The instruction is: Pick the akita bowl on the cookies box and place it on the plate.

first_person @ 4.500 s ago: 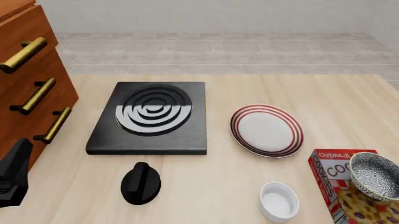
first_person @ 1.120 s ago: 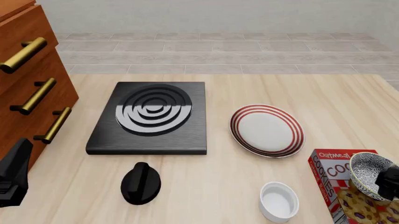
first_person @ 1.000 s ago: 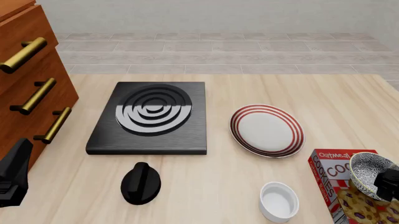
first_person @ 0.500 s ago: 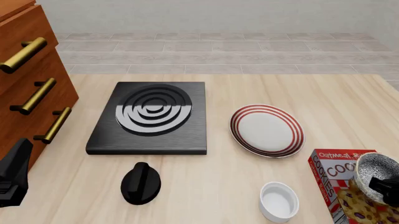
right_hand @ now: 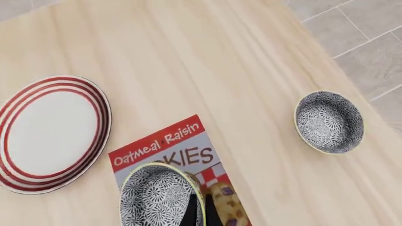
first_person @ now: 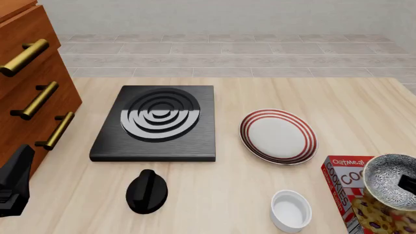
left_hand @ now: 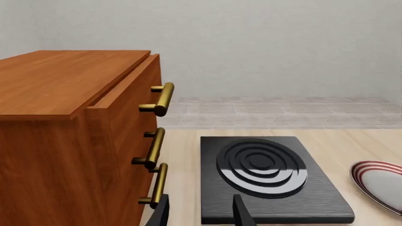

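Observation:
The speckled akita bowl (first_person: pixel 388 180) hangs just over the red cookies box (first_person: pixel 343 179) at the front right, looking slightly raised off it. My right gripper (first_person: pixel 408 183) is shut on its rim; the right wrist view shows the fingers (right_hand: pixel 201 208) pinching the edge of the akita bowl (right_hand: pixel 157 195) above the cookies box (right_hand: pixel 164 144). The red-ringed plate (first_person: pixel 278 136) lies bare on the table beyond and left of the box, also seen as the plate (right_hand: pixel 53 132). Far off at the front left, my left gripper (left_hand: pixel 199 214) is open and holds nothing.
A black burner slab (first_person: pixel 156 122) lies mid-table with a black knob (first_person: pixel 146 191) in front of it. A plain white dish (first_person: pixel 291 209) stands just left of the box. A wooden drawer cabinet (first_person: pixel 32 87) fills the left. Another speckled bowl (right_hand: pixel 330 122) rests on the table.
My right gripper came in at the bowl's right rim and shut on it. Over the last half second the bowl has risen a little above the box. The left arm stayed still.

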`<act>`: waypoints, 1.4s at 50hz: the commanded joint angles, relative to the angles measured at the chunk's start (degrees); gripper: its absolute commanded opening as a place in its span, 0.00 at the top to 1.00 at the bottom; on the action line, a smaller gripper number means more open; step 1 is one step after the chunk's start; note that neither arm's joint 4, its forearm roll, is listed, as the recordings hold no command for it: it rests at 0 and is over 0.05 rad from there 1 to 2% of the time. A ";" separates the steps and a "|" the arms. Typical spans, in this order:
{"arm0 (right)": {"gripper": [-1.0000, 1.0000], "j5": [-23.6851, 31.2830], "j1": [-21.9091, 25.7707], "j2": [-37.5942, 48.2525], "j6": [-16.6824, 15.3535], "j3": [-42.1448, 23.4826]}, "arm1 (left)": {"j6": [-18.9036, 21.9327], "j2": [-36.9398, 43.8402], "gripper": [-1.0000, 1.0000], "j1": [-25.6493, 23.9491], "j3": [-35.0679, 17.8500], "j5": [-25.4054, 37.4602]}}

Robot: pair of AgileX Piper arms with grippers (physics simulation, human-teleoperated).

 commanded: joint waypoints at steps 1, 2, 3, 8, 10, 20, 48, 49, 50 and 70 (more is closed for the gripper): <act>1.00 12.82 3.84 -10.52 3.05 -6.55 | 0.00 -0.14 0.00 -0.19 -0.04 0.22; 1.00 14.15 4.82 -11.45 3.40 -7.50 | -0.01 -0.14 0.00 -0.19 -0.10 0.28; 1.00 14.52 5.08 -11.66 3.67 -7.84 | -0.01 -0.14 0.00 -0.19 0.00 0.18; 1.00 15.28 6.72 -12.17 5.20 -8.96 | -0.01 -0.14 0.00 -0.19 0.10 0.07; 1.00 15.53 7.32 -12.33 5.78 -9.58 | -0.01 -0.13 0.00 -0.19 0.05 0.12; 1.00 12.93 14.28 -10.05 13.60 -13.08 | -0.01 -0.11 0.00 -0.20 0.10 0.06; 1.00 -10.86 27.12 16.03 23.38 -16.04 | 0.00 -0.07 0.00 -0.21 -0.20 0.29; 1.00 -12.80 27.67 18.40 24.15 -15.96 | -0.03 -0.07 0.00 -0.19 -0.20 0.29; 1.00 -13.38 27.84 19.11 24.29 -15.99 | -0.03 -0.07 0.00 -0.20 -0.20 0.30; 1.00 -24.19 33.64 34.33 31.86 -18.45 | -0.01 -0.07 0.00 -0.20 -0.20 0.29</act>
